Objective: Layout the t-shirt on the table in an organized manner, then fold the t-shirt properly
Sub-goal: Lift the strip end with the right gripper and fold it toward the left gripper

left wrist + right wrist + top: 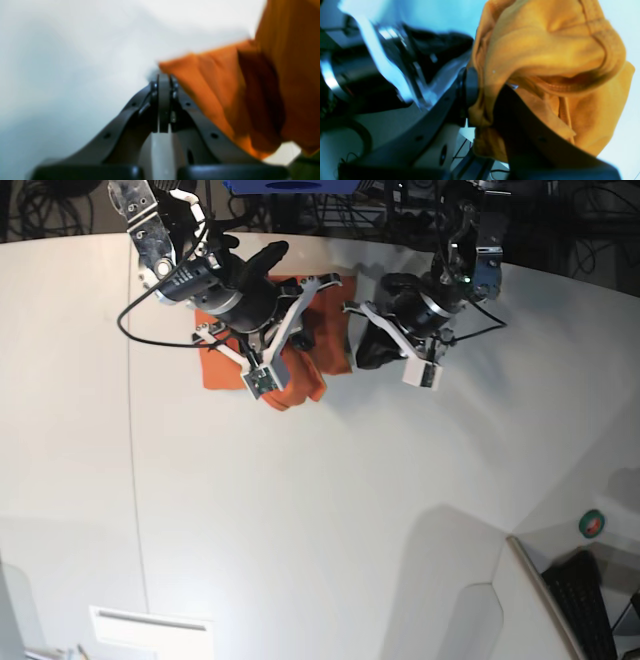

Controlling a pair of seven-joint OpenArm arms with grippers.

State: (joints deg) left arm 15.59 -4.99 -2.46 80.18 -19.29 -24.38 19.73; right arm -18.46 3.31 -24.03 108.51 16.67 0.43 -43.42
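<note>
The orange t-shirt (215, 366) is bunched up at the back of the white table (320, 510), partly under the two arms. My right gripper (295, 345) is shut on a thick wad of it; in the right wrist view the cloth (545, 50) is squeezed between the fingers (470, 85) and billows out to the right. My left gripper (164, 76) is shut, pads pressed together with no cloth showing between them. A blurred corner of the t-shirt (225, 82) starts just past its tip and lies behind its right finger. In the base view the left gripper (362, 350) sits at the shirt's right edge.
A thin dark seam (135, 480) runs across the table on the left. The table's curved edge (520, 545) is at the front right, with a keyboard (585, 600) and a green roll (592, 525) beyond it. A white box (150, 630) sits front left. Cables crowd the back.
</note>
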